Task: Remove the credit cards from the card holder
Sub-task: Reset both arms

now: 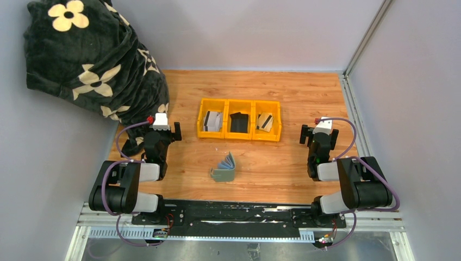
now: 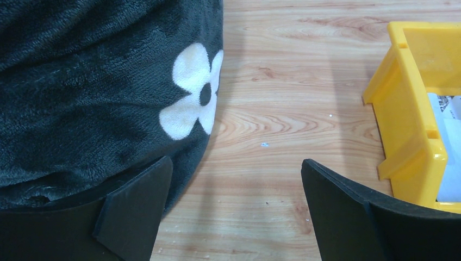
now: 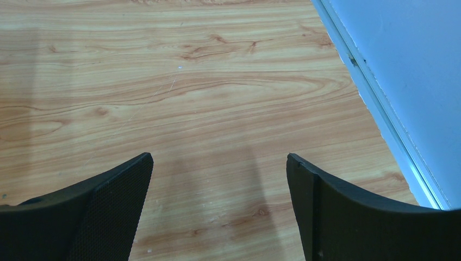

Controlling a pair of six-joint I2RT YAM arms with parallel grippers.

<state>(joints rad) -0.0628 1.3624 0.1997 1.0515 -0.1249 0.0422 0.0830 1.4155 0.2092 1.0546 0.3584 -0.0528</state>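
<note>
Mid-table, card holder (image 1: 223,172), yellow tray (image 1: 239,136) behind, blanket (image 2: 81,81) beside left claw (image 2: 234,163), right claw (image 3: 217,157), both spread empty.

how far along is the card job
Several cards already lie in all three compartments of the yellow tray. Nothing is in hand: the left gripper and right gripper are open and empty, away from the card holder, which stands fanned open. Whether cards remain inside it cannot be seen.

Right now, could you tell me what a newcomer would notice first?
The bright yellow tray at mid-table, holding cards in its three compartments. Then the dark flowered blanket heaped far left, and the grey-green card holder fanned open in front of the tray.
</note>
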